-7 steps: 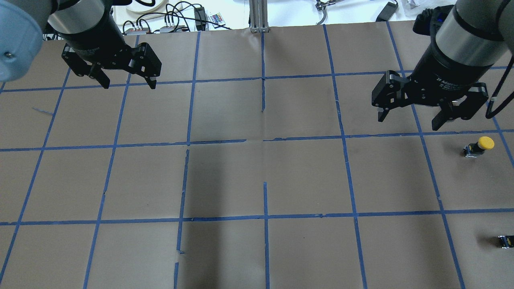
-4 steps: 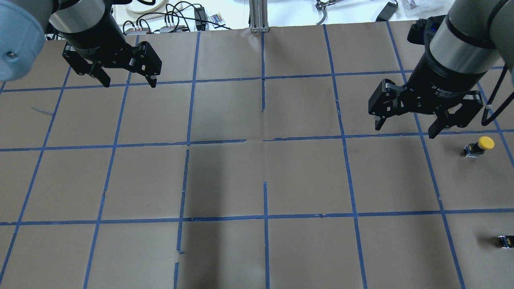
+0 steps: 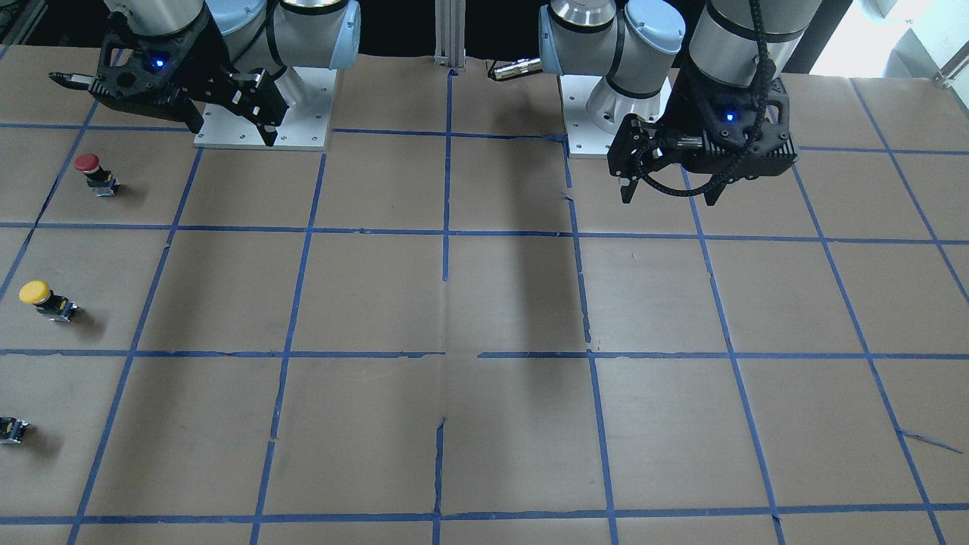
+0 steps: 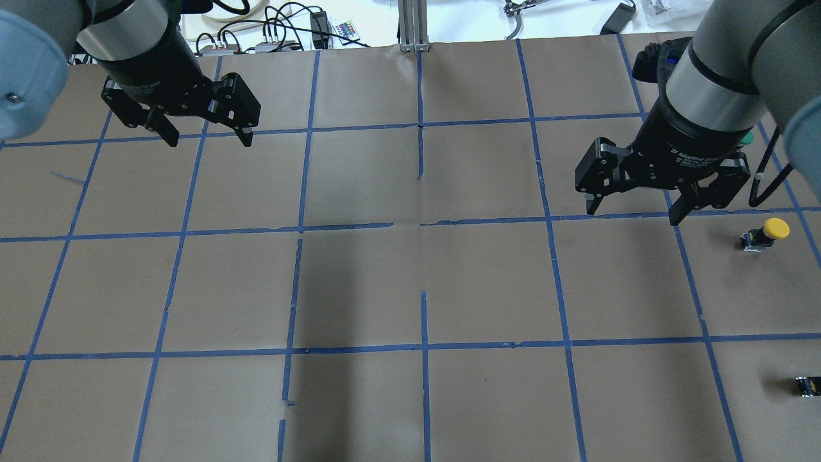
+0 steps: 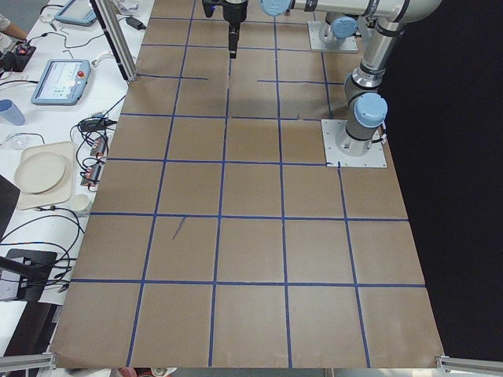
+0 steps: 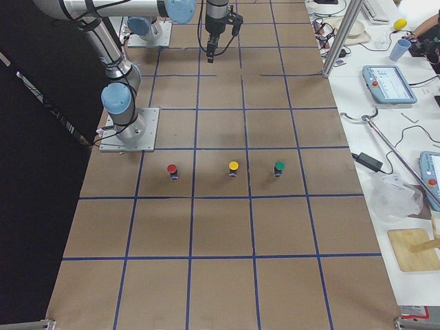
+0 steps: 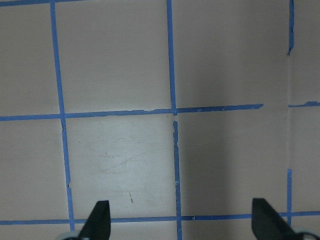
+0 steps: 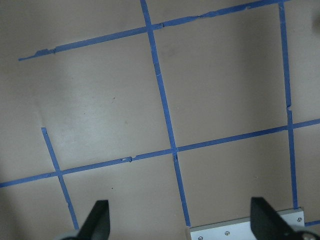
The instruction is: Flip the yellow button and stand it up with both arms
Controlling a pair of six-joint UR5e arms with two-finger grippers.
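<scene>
The yellow button [image 4: 766,234] has a round yellow cap on a dark base. It sits on the brown paper at the table's right edge and looks cap-up; it also shows in the front view [image 3: 42,300] and the right view [image 6: 233,168]. My right gripper [image 4: 632,216] hangs open and empty above the table, left of the button and apart from it; it also shows in the front view [image 3: 231,132]. My left gripper [image 4: 210,141] is open and empty over the far left and shows in the front view [image 3: 668,201]. Both wrist views show taped paper between open fingers, the right one also part of a white base plate.
A red button [image 3: 92,172] and a green button [image 6: 279,167] stand on either side of the yellow one. A tiny black block with a yellow mark [image 4: 807,385] lies near the front right. The arms' base plates [image 3: 261,113] sit at the robot's edge. Cables [image 4: 282,29] lie beyond the far edge.
My right gripper has moved left and down, still open. My left gripper has barely shifted. The yellow button has not moved.
</scene>
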